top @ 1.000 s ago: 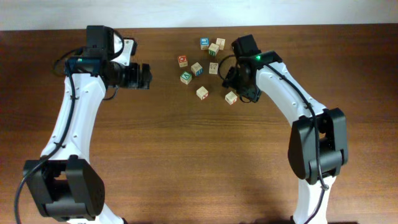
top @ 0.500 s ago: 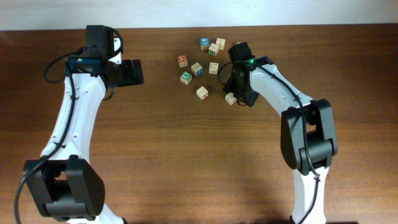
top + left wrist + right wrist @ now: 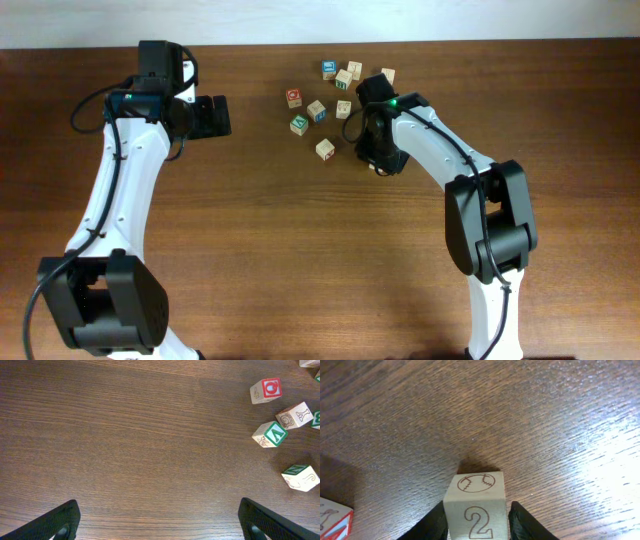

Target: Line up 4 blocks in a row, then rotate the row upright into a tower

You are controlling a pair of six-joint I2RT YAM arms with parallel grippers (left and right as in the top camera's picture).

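Observation:
A pale wooden block [image 3: 476, 505] with a baseball on top and a "2" on its near face stands on the table. My right gripper [image 3: 477, 522] is shut on it, with its fingers [image 3: 432, 522] pressed against both sides. From overhead the right gripper [image 3: 378, 158] covers this block. More pale blocks lie nearby [image 3: 325, 149], [image 3: 316, 109], [image 3: 344, 77]. My left gripper [image 3: 212, 115] hovers open to their left, its fingertips [image 3: 55, 522] far apart over bare wood.
A blue-topped cube [image 3: 329, 69], a red-topped cube [image 3: 294, 97] and a green-faced cube [image 3: 300, 124] lie in the same cluster. The left wrist view shows the red one [image 3: 266, 390] and green one [image 3: 270, 434] at its right edge. A red-edged cube [image 3: 332, 517] sits left of the held block.
My right gripper has lowered over the lower-right block and closed its fingers on it. The left gripper turned slightly at first and then held still, open.

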